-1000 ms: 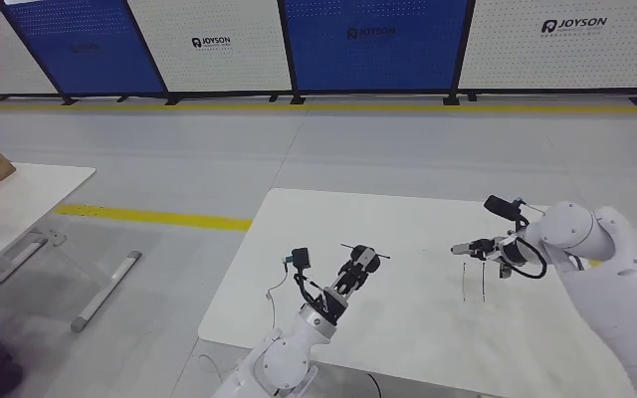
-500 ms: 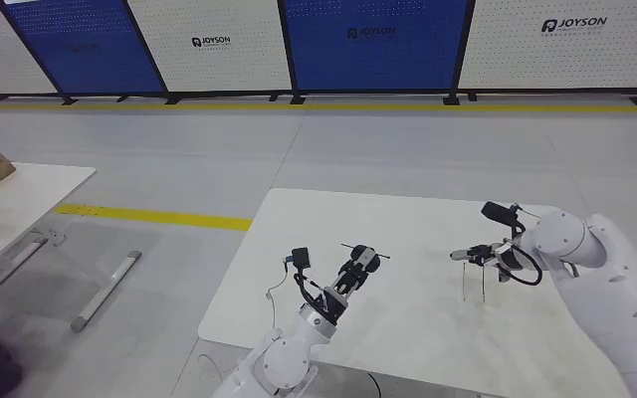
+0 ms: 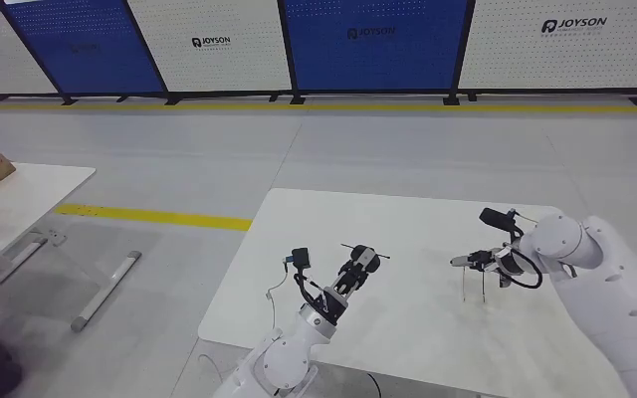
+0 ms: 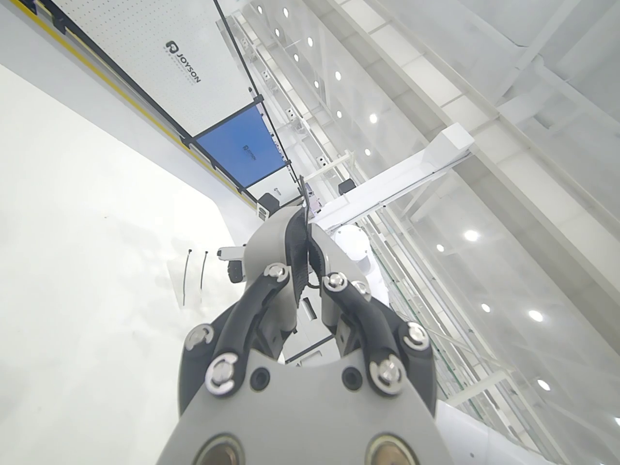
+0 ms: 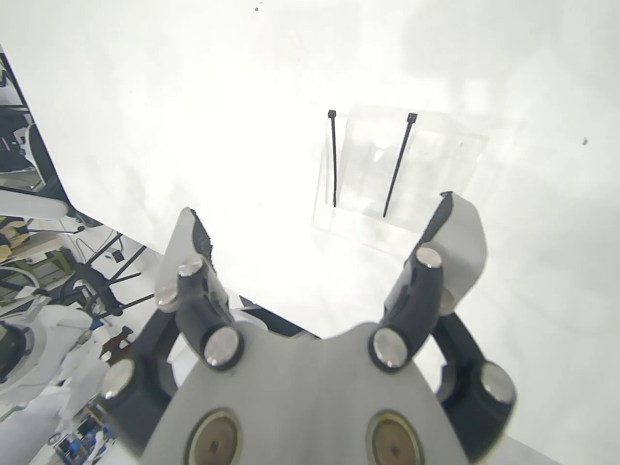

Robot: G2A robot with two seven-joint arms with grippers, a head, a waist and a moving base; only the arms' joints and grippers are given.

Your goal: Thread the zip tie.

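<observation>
White table [image 3: 398, 318] lies under the zip tie [image 4: 302, 193] pinched crosswise in my left gripper [image 4: 300, 229], fingers pressed tight. My right gripper [image 5: 319, 208] hovers spread near two loose ties [image 5: 398, 166] on a clear sheet [image 5: 436, 162]; I'd straddle one strap only, closing squarely without nudging its neighbour.

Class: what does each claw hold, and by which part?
The left claw is shut on a zip tie, pinched on its strap, both ends poking out past the claw. The right claw is open, holding nothing.

A printed logo [image 3: 210, 42] stands on the pegboard wall panels [image 3: 199, 65].
</observation>
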